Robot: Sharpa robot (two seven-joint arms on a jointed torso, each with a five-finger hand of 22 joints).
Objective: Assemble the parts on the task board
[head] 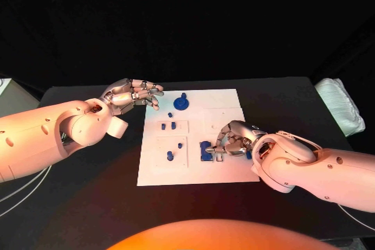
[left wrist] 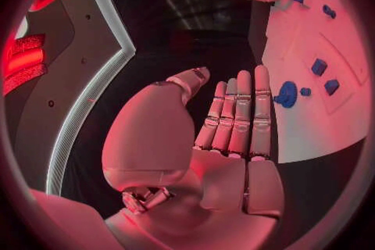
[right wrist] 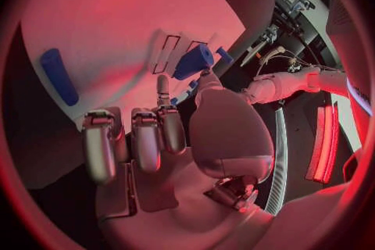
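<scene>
Blue parts are lying and standing across the white task board in the middle of the black desk. The right hand is hovering low over the board's right half, and its fingers are closed, but that hand is holding no part. Just beside it in the head view a larger blue block is standing on the board; whether the hand is touching it cannot be told. A long blue bar is lying flat on the board, well apart from the block.

The left hand is waiting at the board's far left corner with its fingers straight, side by side and holding nothing. Near them a round blue knob is standing on the board.

Judging from this, the step in hand is seating the block into its place on the board. The next move seems to call for drawing the right hand back from the block, leaving it on the board.
</scene>
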